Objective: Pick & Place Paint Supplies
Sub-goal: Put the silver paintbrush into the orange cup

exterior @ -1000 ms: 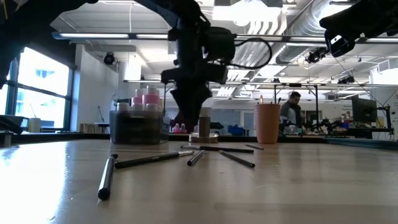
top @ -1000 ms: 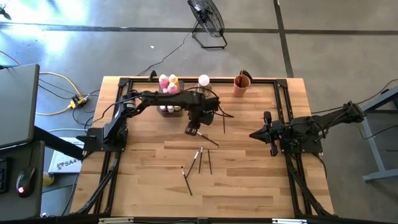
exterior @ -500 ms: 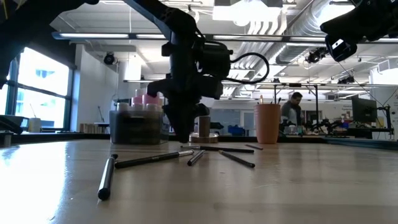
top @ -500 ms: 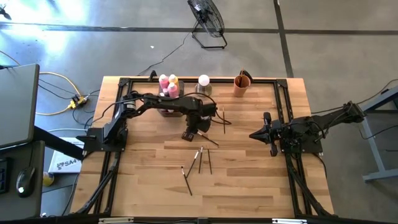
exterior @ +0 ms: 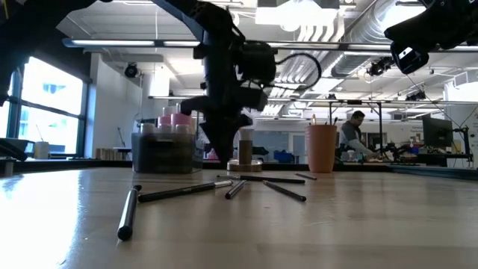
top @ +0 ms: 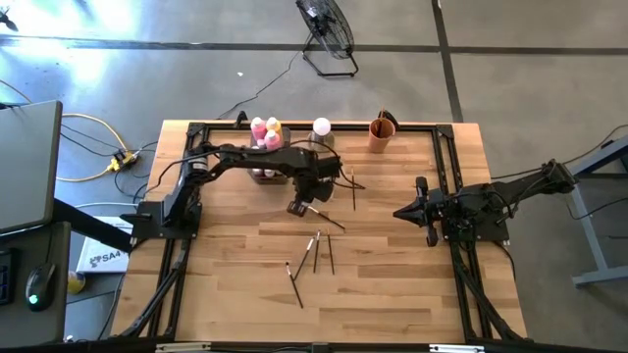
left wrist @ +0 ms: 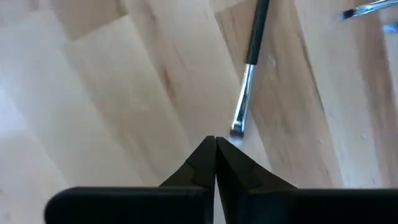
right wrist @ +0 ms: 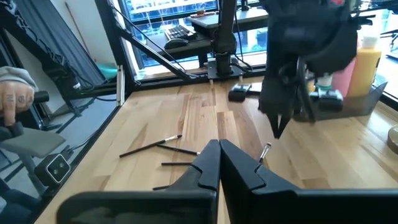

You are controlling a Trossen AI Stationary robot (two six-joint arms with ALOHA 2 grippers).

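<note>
My left gripper (top: 298, 208) points down just over the table's middle, shut, with nothing between its fingers (left wrist: 214, 144). A thin dark-handled paintbrush (left wrist: 247, 81) lies flat on the wood, its bristle end just beyond the fingertips; in the right wrist view the gripper (right wrist: 278, 132) hangs a little above this brush (right wrist: 264, 152). More brushes (top: 316, 251) lie flat nearer the front edge. Pink and yellow paint bottles (top: 265, 132) stand in the grey tray (top: 267, 172) at the far side. My right gripper (top: 400, 211) waits shut at the right, held level.
A white ball on a metal base (top: 322, 127) and an orange cup (top: 381, 133) stand at the far edge. Another brush (top: 353, 192) lies right of the left arm. Black frame rails (top: 182, 245) run along the table's sides. A person's hand (right wrist: 15, 93) shows beyond the table.
My left gripper has sunk toward the table beside the brush and its fingers have shut, taking hold of nothing. The brushes lie as they did.
</note>
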